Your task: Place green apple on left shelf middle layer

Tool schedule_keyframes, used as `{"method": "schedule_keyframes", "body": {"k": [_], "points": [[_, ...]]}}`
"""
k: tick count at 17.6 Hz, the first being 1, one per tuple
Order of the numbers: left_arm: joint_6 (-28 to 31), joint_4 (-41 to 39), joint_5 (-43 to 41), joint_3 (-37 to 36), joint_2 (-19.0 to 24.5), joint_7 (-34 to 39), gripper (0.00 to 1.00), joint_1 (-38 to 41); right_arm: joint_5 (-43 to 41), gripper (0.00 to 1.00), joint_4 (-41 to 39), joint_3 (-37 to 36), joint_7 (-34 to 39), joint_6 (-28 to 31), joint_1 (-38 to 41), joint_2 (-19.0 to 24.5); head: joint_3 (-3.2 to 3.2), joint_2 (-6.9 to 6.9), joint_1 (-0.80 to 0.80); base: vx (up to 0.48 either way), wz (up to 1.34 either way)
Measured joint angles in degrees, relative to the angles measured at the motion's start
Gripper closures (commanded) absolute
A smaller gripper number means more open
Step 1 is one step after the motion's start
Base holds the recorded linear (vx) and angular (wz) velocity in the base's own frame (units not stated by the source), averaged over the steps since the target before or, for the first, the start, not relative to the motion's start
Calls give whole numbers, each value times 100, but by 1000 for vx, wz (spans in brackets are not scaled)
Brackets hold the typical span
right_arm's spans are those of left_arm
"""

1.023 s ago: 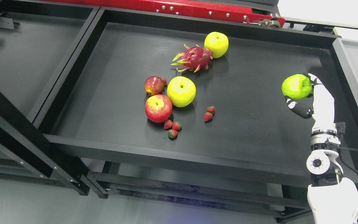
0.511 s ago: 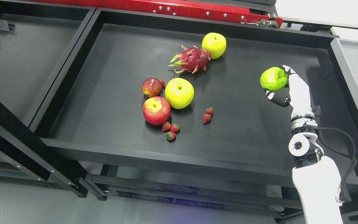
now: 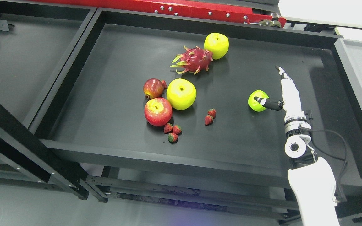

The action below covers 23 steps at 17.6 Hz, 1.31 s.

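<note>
Green apple down on the shelf tray, my right hand opened beside it.

Left to right on the black shelf tray [image 3: 105, 62]: pomegranate [image 3: 153, 88] and red apple [image 3: 158, 111] close together, a yellow apple [image 3: 181, 94] touching that cluster, small strawberries [image 3: 173, 131] scattered in front, a dragon fruit [image 3: 193, 60] farther back with a second yellow apple [image 3: 216, 45] against it. Right of all that, well apart, sits the green apple [image 3: 256, 100], resting on the tray floor. My right hand [image 3: 283, 94] is just beside it: fingers extended straight and away, gripping nothing, thumb reaching over the apple. I judge this the release step. Next move calls for lifting the thumb clear without nudging the apple into a roll, then drawing my arm back.
</note>
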Motion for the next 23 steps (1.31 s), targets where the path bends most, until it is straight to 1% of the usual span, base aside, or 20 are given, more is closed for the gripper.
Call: {"method": "schedule_keyframes", "body": {"k": [4, 6, 10, 13, 17, 19, 23], "points": [[0, 0, 0, 1, 0, 0, 0, 0, -950, 0, -476, -194, -16, -155, 581, 252, 0, 0, 0, 0, 0], [0, 0, 0, 3, 0, 0, 0, 0, -1289, 0, -717, -277, -10, -270, 1071, 437, 0, 0, 0, 0, 0], [0, 0, 0, 2, 0, 0, 0, 0, -1831, 0, -1054, -380, -238, -582, 1789, 648, 0, 0, 0, 0, 0], [0, 0, 0, 1, 0, 0, 0, 0, -2078, 0, -1221, -432, -315, -642, 2013, 751, 0, 0, 0, 0, 0], [0, 0, 0, 1, 0, 0, 0, 0, -2226, 0, -1381, -480, -270, 34, 2093, 856, 0, 0, 0, 0, 0], [0, 0, 0, 2, 0, 0, 0, 0, -2266, 0, -1445, -500, -188, 169, 2122, 894, 0, 0, 0, 0, 0], [0, 0, 0, 4, 0, 0, 0, 0, -2307, 0, -1570, -524, -160, 231, 2148, 952, 0, 0, 0, 0, 0]]}}
